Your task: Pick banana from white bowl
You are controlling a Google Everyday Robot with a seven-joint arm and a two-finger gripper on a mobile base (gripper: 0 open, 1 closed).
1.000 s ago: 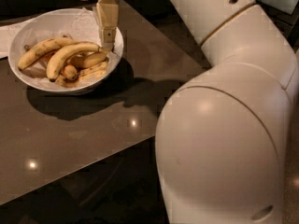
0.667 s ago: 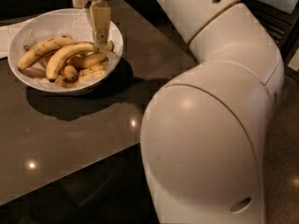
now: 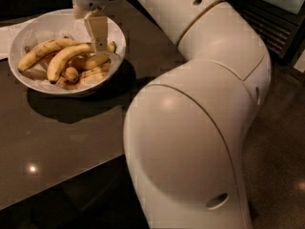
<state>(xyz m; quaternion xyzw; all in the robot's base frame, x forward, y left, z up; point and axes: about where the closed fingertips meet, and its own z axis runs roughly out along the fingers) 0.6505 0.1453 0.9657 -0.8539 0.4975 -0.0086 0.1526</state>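
The white bowl point(image 3: 39, 29) stands on the dark table at the upper left and holds several bananas. The long, curved bright yellow banana point(image 3: 63, 59) lies across the middle of the bowl. A brown-speckled banana point(image 3: 39, 52) lies just behind it. My gripper point(image 3: 98, 38) hangs from above over the right side of the bowl. Its tip is down at the right end of the yellow banana. My arm's large white elbow fills the right and lower part of the view.
Short stubby bananas point(image 3: 93, 73) lie at the bowl's front right, under the gripper. A white sheet point(image 3: 5, 38) lies on the table point(image 3: 66, 142) left of the bowl. The table's front edge runs diagonally across the lower left. Dark floor shows at the right.
My gripper has shifted a little left and lower over the bowl, down to the yellow banana's right end. My arm's elbow has swung left, covering more of the table.
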